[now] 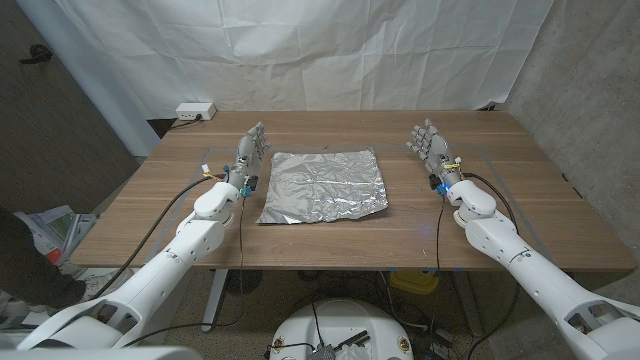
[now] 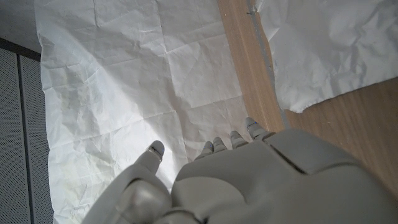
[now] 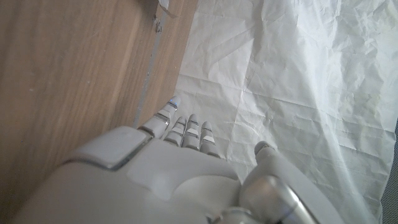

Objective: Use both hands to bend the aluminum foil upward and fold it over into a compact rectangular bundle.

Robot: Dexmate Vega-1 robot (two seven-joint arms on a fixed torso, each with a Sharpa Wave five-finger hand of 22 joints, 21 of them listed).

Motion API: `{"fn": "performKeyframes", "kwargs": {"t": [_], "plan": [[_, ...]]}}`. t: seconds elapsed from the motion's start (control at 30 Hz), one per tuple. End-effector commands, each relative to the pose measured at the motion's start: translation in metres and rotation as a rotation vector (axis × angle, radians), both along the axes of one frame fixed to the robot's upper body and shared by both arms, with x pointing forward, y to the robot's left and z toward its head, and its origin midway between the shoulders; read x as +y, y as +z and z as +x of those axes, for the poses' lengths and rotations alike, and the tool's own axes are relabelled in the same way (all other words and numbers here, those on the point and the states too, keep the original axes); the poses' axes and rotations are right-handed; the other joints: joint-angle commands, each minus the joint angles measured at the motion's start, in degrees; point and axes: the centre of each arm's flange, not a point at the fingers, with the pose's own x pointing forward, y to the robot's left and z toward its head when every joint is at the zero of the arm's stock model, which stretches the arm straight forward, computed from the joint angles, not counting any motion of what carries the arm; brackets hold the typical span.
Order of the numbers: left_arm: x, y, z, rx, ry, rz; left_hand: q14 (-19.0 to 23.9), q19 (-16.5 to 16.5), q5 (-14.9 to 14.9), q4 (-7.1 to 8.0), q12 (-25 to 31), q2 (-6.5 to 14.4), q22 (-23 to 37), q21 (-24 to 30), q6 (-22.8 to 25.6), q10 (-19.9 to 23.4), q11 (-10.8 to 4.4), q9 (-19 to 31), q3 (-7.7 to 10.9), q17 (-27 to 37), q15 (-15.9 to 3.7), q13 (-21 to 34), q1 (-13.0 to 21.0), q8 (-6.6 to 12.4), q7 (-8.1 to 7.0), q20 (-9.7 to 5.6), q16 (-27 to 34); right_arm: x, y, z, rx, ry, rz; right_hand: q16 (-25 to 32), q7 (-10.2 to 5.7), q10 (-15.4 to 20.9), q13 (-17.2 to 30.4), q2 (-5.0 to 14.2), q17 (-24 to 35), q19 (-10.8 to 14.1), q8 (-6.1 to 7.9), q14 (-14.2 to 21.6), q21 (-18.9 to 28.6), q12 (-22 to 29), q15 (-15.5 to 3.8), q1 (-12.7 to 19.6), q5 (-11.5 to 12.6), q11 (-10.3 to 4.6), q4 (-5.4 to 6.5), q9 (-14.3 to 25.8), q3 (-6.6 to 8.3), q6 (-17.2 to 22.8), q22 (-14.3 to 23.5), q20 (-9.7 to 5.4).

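A crinkled sheet of aluminum foil (image 1: pixel 324 186) lies spread flat on the middle of the wooden table (image 1: pixel 330 232). My left hand (image 1: pixel 251 150) stands just off the foil's left edge, fingers apart and pointing away from me, holding nothing. My right hand (image 1: pixel 429 144) stands a little off the foil's right edge, also with fingers spread and nothing in it. In the left wrist view my left hand (image 2: pixel 249 180) shows its palm side and reaches toward the white backdrop. In the right wrist view my right hand (image 3: pixel 180 174) does the same.
A white wrinkled cloth backdrop (image 1: pixel 300 50) hangs behind the table's far edge. A white power strip (image 1: pixel 195 111) sits at the far left corner. Cables (image 1: pixel 215 175) run along both forearms. A box of papers (image 1: pixel 55 230) lies on the floor at the left.
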Motion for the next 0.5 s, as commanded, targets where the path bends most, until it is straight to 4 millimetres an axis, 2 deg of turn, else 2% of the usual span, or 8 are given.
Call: {"fn": "performKeyframes", "kwargs": {"t": [0.03,0.13,0.17,0.2,0.37,0.4,0.47,0.5], "plan": [[0.0004,-0.0032,-0.0048,-0.001,-0.005,0.025,-5.6,-0.8,0.4,-0.05,0.3,4.5,0.1,0.2,-5.7,-5.0,-0.41,0.2,0.39,0.3,-0.15,0.1,-0.1,0.40,-0.10,0.19,0.5,0.0001,-0.0005,-0.0083,-0.008,-0.007,-0.007,0.4,-0.02,0.2,0.1,-0.13,0.2,0.5,0.25,-0.3,0.4,0.4,-0.09,0.5,0.3,0.20,0.01,0.1,0.35,0.4,0.3,-0.01],[-0.0003,-0.0055,-0.0064,-0.003,-0.004,0.052,-5.5,-0.7,0.4,-0.12,0.4,4.4,0.1,0.1,-5.4,-4.9,-0.52,0.2,0.35,0.3,-0.24,0.1,0.0,0.50,-0.52,1.60,0.5,0.0004,-0.0014,-0.0089,-0.004,-0.010,-0.020,0.4,-0.05,0.1,0.1,-0.14,0.2,0.5,0.23,-0.3,0.3,0.3,0.11,0.5,0.3,0.24,-0.01,0.1,0.35,0.3,0.3,0.12],[-0.0004,-0.0061,-0.0068,-0.005,-0.005,0.061,-5.3,-0.5,0.4,-0.23,0.4,4.3,0.1,0.1,-4.6,-4.8,-0.57,0.2,0.34,0.2,-0.30,0.1,0.0,0.77,-1.35,2.07,0.5,0.0005,-0.0020,-0.0091,-0.003,-0.013,-0.024,0.4,-0.13,0.1,0.1,-0.15,0.2,0.5,0.23,-0.2,0.3,0.3,0.39,0.4,0.3,0.31,-0.01,0.1,0.34,0.4,0.3,0.27],[-0.0006,-0.0067,-0.0073,-0.008,0.000,0.068,-5.2,-0.5,0.4,-0.30,0.4,4.2,0.1,0.1,-4.2,-4.7,-0.46,0.2,0.33,0.2,-0.32,0.1,0.1,0.91,-1.54,2.53,0.6,0.0006,-0.0026,-0.0092,-0.002,-0.016,-0.028,0.4,-0.16,0.0,0.1,-0.15,0.2,0.5,0.24,-0.2,0.3,0.3,0.47,0.4,0.3,0.36,-0.01,0.1,0.34,0.4,0.3,0.33],[-0.0003,-0.0072,-0.0101,-0.014,0.013,0.109,-4.3,0.0,0.4,-0.57,0.7,4.0,0.1,0.1,-2.4,-3.9,-0.23,0.2,0.36,0.1,-0.09,0.1,0.3,1.39,-1.76,3.00,0.8,0.0021,-0.0040,-0.0107,-0.006,-0.023,-0.046,0.5,-0.27,-0.1,0.1,-0.14,0.2,0.5,0.24,-0.1,0.3,0.3,0.64,0.4,0.3,0.33,-0.05,0.1,0.35,0.4,0.3,0.60],[0.0000,-0.0068,-0.0108,-0.013,0.015,0.119,-3.7,0.3,0.4,-0.69,0.9,3.8,0.1,0.1,-1.9,-3.3,-0.13,0.3,0.33,0.1,0.34,0.1,0.3,1.47,-1.96,3.14,0.9,0.0026,-0.0041,-0.0115,-0.010,-0.025,-0.049,0.5,-0.45,-0.1,0.1,-0.15,0.2,0.5,0.33,0.0,0.3,0.2,0.65,0.4,0.3,0.33,-0.08,0.1,0.36,0.6,0.3,0.72],[0.0009,-0.0054,-0.0123,-0.013,0.027,0.143,-2.3,0.8,0.3,-1.09,1.2,3.2,0.2,0.0,-0.5,-1.9,-0.05,0.3,0.21,0.1,2.46,0.0,0.5,1.59,-2.62,4.24,1.1,0.0033,-0.0044,-0.0127,-0.014,-0.031,-0.056,0.6,-0.53,-0.1,0.1,-0.17,0.2,0.5,0.39,0.3,0.3,0.2,0.84,0.4,0.3,0.52,-0.14,0.1,0.37,0.8,0.3,0.86],[0.0013,-0.0048,-0.0132,-0.015,0.033,0.153,-1.8,0.9,0.2,-1.22,1.4,3.0,0.2,0.0,0.1,-1.2,0.19,0.3,0.15,0.1,2.73,0.0,0.6,1.66,-2.83,4.43,1.2,0.0036,-0.0045,-0.0132,-0.017,-0.033,-0.060,0.6,-0.64,0.0,0.1,-0.17,0.2,0.6,0.48,0.4,0.4,0.3,0.92,0.4,0.3,0.70,-0.18,0.1,0.39,1.0,0.3,0.91]]}}
